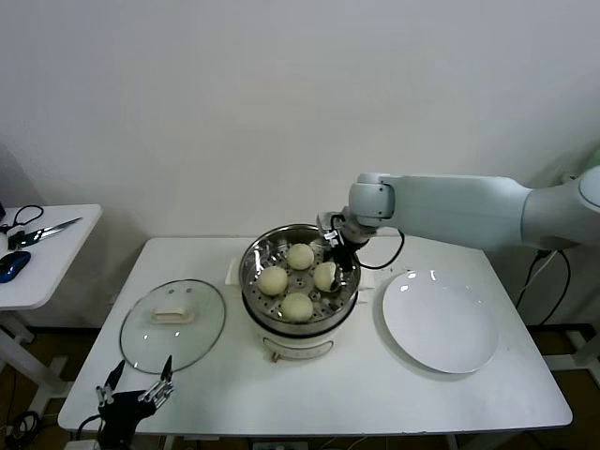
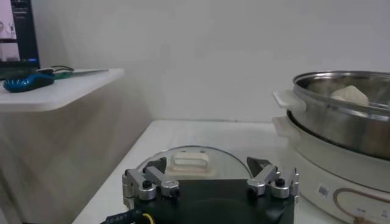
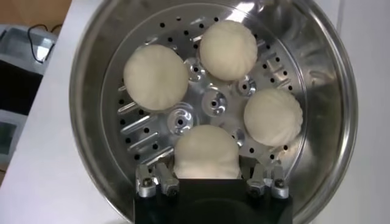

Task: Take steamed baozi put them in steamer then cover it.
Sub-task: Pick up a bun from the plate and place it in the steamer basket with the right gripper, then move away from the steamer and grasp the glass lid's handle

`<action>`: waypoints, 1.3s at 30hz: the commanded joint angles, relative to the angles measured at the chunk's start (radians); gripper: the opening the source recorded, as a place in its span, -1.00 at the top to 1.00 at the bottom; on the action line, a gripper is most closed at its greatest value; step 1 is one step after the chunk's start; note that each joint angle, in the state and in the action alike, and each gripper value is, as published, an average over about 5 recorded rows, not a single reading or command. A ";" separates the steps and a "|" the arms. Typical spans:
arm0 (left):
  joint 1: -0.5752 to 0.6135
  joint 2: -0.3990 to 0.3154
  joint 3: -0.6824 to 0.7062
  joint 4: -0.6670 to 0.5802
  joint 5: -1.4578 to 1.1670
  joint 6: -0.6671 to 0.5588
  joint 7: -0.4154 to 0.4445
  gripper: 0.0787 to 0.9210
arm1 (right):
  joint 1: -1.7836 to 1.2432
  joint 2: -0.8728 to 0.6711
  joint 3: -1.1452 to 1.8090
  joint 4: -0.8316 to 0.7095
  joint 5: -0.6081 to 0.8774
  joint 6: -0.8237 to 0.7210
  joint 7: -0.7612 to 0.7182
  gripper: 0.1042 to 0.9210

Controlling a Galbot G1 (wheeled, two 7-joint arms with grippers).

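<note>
1. the right gripper point(image 1: 339, 265) hangs inside the steamer point(image 1: 255, 255) on its right side, with its jaws on either side of the last baozi point(image 3: 206, 152). that bun appears to rest on the perforated floor. whether the jaws press it or have just let go cannot be told.
2. the other three baozi point(image 3: 156, 77) point(image 3: 228, 50) point(image 3: 273, 116) sit apart from one another around the centre boss, so all four are in the basket; the loading step looks finished.
3. the plate point(image 1: 441, 323) lies on the bench point(image 1: 375, 394) to the right of the steamer.
4. the cover point(image 1: 141, 347) lies flat on the bench left of the steamer, handle up, presumably set there for the left arm to reach it.
5. the left gripper point(image 2: 210, 182) waits low at the bench's near left edge, jaws spread wide and holding nothing, facing the cover's handle point(image 2: 190, 163).
6. the right wrist view best shows the bun spacing and the floor's holes; the left wrist view alone shows the alignment of the jaws with the handle; the head view alone shows the whole layout, including the side table point(image 1: 56, 267).
</note>
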 commanded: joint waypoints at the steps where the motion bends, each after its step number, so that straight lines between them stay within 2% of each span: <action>1: 0.001 -0.001 0.000 -0.001 -0.001 -0.001 0.000 -0.77 | -0.034 0.016 0.010 -0.035 -0.034 0.004 0.001 -0.45; 3: 0.001 -0.001 0.000 -0.001 -0.001 -0.001 -0.001 -0.77 | -0.033 0.015 0.015 -0.036 -0.022 0.013 -0.008 -0.47; 10: 0.002 -0.001 0.001 -0.001 0.002 0.003 -0.002 -0.77 | 0.001 -0.015 0.042 -0.014 0.031 0.044 -0.056 -0.74; 15: 0.004 0.000 0.000 -0.001 0.019 0.001 -0.002 -0.77 | 0.052 -0.095 0.114 0.013 0.114 0.047 -0.048 -0.76; 18: 0.006 0.002 -0.001 -0.002 0.033 -0.003 -0.001 -0.77 | 0.049 -0.174 0.181 0.042 0.206 0.029 0.079 -0.76; 22: 0.004 0.009 -0.002 -0.002 0.039 -0.015 -0.014 -0.77 | -0.069 -0.291 0.368 0.098 0.285 0.031 0.427 -0.76; 25: 0.001 0.021 -0.004 -0.002 0.040 -0.027 -0.025 -0.77 | -0.197 -0.383 0.555 0.151 0.276 0.039 0.635 -0.76; 28: -0.008 0.036 -0.010 -0.002 0.037 -0.036 -0.019 -0.77 | -0.351 -0.486 0.754 0.206 0.243 0.046 0.756 -0.76; 33: -0.059 0.053 -0.024 0.003 0.037 -0.064 -0.012 -0.77 | -0.729 -0.669 1.172 0.290 0.154 0.093 0.772 -0.76; 36: -0.093 0.065 -0.030 0.012 0.036 -0.077 -0.010 -0.77 | -1.079 -0.742 1.505 0.338 0.112 0.130 0.758 -0.76; 39: -0.113 0.079 -0.034 0.020 0.035 -0.077 -0.008 -0.77 | -1.477 -0.750 1.890 0.371 0.061 0.180 0.736 -0.76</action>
